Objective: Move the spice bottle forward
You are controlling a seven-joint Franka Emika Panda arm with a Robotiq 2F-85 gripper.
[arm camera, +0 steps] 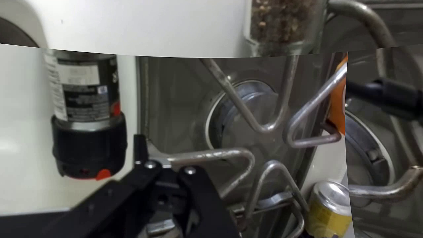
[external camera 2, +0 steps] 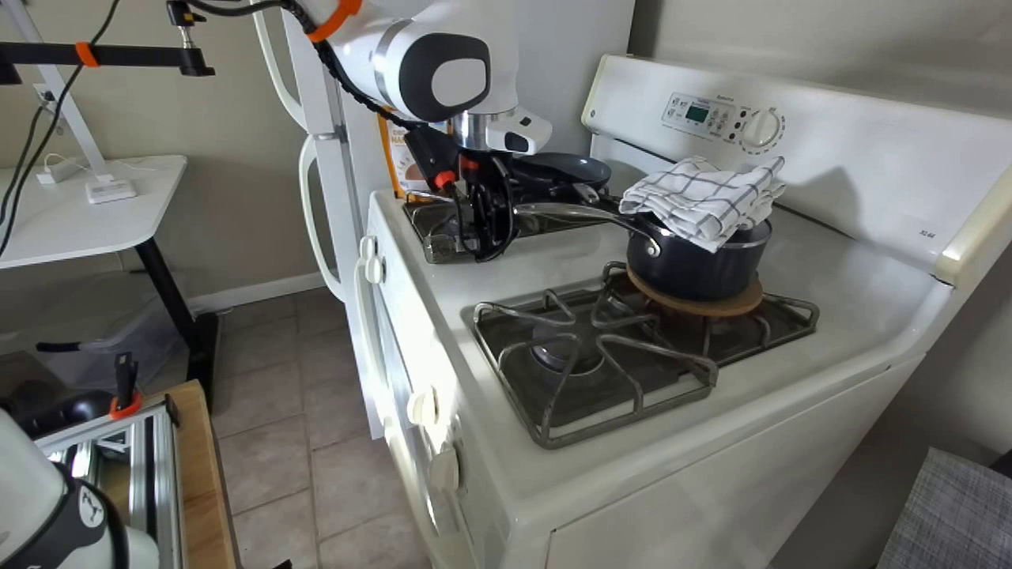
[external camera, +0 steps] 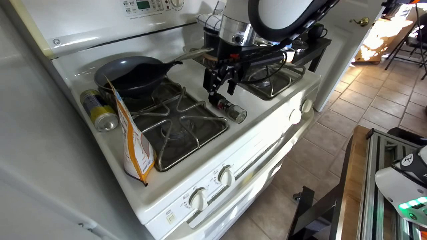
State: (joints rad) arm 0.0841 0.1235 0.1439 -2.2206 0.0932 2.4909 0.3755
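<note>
Right by the burner grate (external camera: 200, 118), the spice bottle (external camera: 228, 108) lies on its side; those 2 black fingers (external camera: 209, 80) hang near its cap (arm camera: 89, 148), spread apart.

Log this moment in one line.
gripper: open, over stovetop | spice bottle: on its side, ungrasped, beside burner grate | next: likely grasp

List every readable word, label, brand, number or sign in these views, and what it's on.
"GE": round badge on the stove's back panel.
"OFF", faint: above a front stove knob.
"LITE", faint: beside the same knob.
Too blurred to read: print on the spice bottle, yellow can, orange-edged bag.
Too small: stove display, button labels, round emblem on the robot base.
</note>
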